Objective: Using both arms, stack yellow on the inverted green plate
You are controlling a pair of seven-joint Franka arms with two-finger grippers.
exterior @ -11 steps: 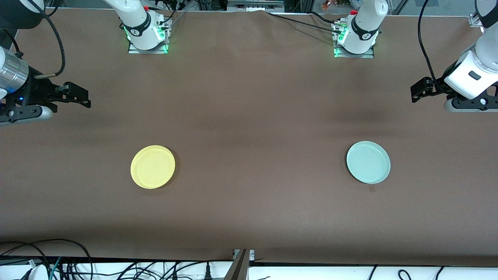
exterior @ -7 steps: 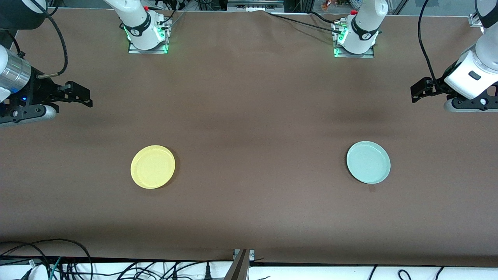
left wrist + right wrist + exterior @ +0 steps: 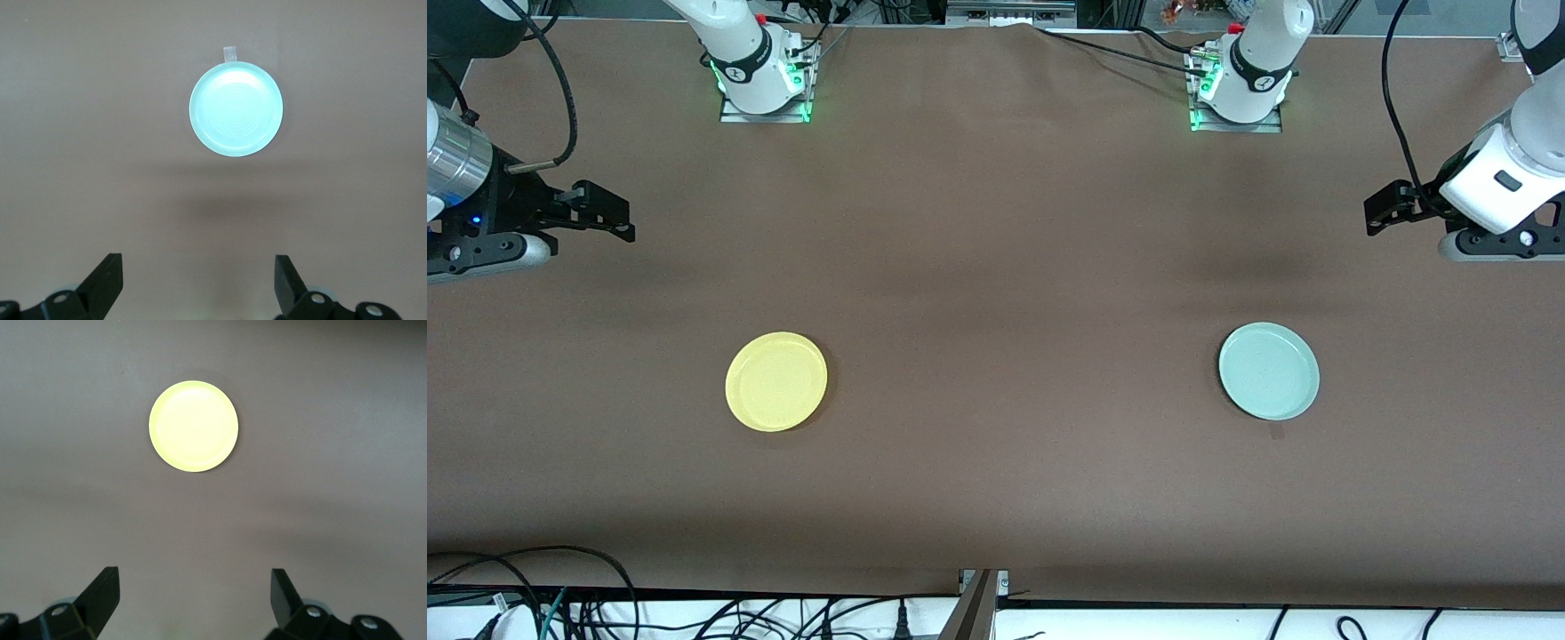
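Yellow plate (image 3: 775, 381) lies flat and rim-up on the brown table cover (image 3: 996, 293) toward the right arm's end; the green plate (image 3: 1268, 371) lies rim-up toward the left arm's end, well apart from it and about equally near the front camera. Neither plate is inverted or stacked yet. Both appear to be thin, rigid, light plastic with smooth, likely slippery surfaces; the raised rim is the only practical grip point, and a flat-lying plate offers little clearance under its edge, so it may slide when pinched. The right gripper (image 3: 609, 220) hangs with fingers spread wide and empty over bare table at its end, clear of the yellow plate. The left gripper (image 3: 1383, 210) hangs likewise wide and empty at its end, clear of the green plate. A small tape tab (image 3: 1277, 431) sits on the cover just beside the green plate's rim. Nothing obstructs either approach path.
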